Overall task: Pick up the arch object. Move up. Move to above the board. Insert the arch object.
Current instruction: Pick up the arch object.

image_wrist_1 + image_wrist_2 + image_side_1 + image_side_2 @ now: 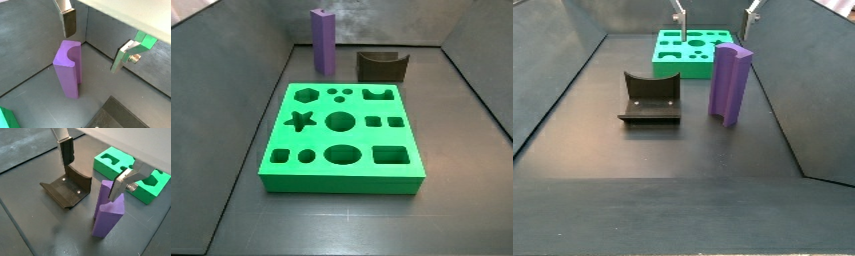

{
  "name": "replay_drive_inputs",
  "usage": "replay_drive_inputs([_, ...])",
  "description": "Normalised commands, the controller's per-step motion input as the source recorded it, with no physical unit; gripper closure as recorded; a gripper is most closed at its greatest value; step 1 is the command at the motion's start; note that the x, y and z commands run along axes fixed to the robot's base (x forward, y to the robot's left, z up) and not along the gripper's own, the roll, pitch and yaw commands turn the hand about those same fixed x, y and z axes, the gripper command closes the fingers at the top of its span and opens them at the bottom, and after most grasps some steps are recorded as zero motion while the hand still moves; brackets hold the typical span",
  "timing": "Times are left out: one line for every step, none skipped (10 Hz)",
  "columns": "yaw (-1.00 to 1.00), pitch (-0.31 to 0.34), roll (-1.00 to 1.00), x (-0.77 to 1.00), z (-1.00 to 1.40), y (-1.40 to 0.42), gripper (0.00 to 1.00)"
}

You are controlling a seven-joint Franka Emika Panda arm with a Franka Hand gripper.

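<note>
So the purple block (731, 84) is standing upright on the dark desk (660, 150), right of centre in a side view, with the squat dark brown block (649, 99) just to its left, a small gap between them. Behind both, further back near the top of that frame, sits the green board (694, 55) with its cut-out holes. Above the board, at the very top edge, you can just make out the two fingers (679, 14) of the tool poking down into the picture.

From the opposite side view the order flips: the green board (342, 138) fills the middle of the frame up close, and the purple block (325, 42) and brown block (381, 66) stand side by side at the back, upper centre. The tool doesn't show there.

In both wrist views the tool (94, 170) is spread wide with nothing pinched between its plates. The purple block (68, 67) stands below the gap between the fingers, not touching either one as far as I can tell. One wrist view also catches the brown block (67, 189) under one finger (67, 150) and a corner of the board (130, 173) behind the other.
</note>
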Motion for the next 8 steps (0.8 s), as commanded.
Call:
replay_drive_inputs([-0.06,-0.01,0.0,0.08,-0.01,0.0,0.0])
replay_drive_inputs([0.0,0.0,0.0,0.0,0.0,-0.02,0.0])
replay_drive_inputs([-0.98,0.023,0.1,-0.03,-0.01,-0.06,0.0])
replay_drive_inputs([-1.0,0.0,0.03,0.0,-0.02,0.0,0.0])
replay_drive_inputs([-1.0,0.0,0.0,0.0,0.0,0.0,0.0])
replay_drive_inputs([-1.0,0.0,0.0,0.0,0.0,0.0,0.0])
replay_drive_inputs([-1.0,0.0,0.0,0.0,0.0,0.0,0.0])
replay_drive_inputs([-1.0,0.0,0.0,0.0,0.0,0.0,0.0])
